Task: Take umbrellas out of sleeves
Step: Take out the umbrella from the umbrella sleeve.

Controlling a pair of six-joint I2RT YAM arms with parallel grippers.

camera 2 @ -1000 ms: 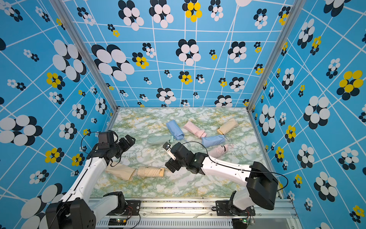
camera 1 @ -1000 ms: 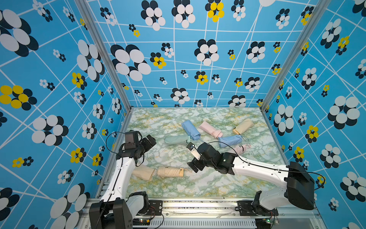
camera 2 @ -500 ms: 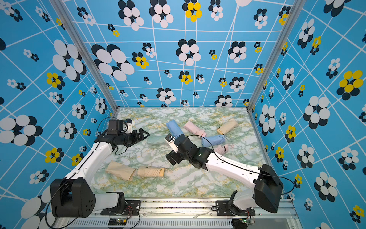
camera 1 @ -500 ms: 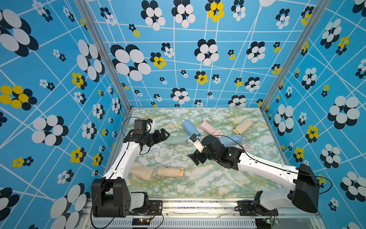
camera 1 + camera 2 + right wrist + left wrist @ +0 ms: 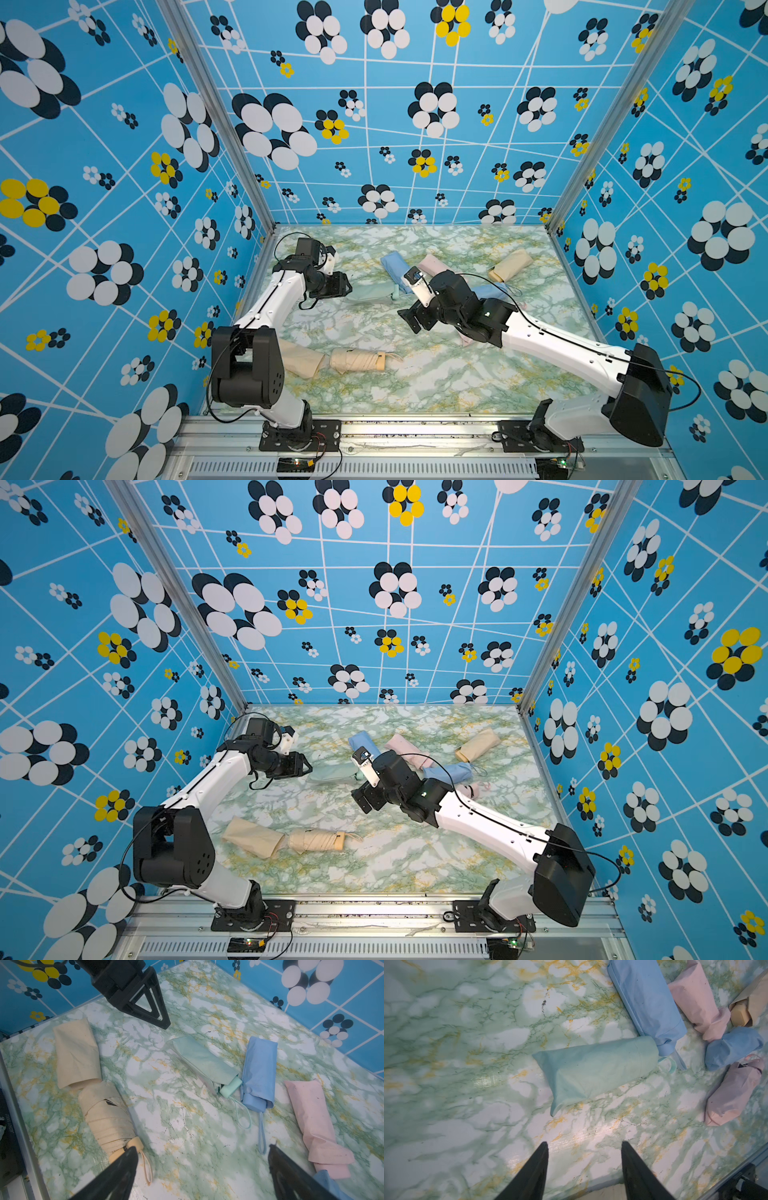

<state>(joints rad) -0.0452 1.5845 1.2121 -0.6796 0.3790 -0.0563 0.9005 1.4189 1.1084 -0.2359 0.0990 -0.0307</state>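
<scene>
Bulging smooth mint sleeve [image 5: 593, 1072]

Both top views looked steeply down from high above the near edge of the green-and-white marbled table [image 5: 436, 386], covering all of it. Each wrist camera sat close over that table; both showed the smooth mint fabric sleeve [image 5: 591, 1072].
</scene>
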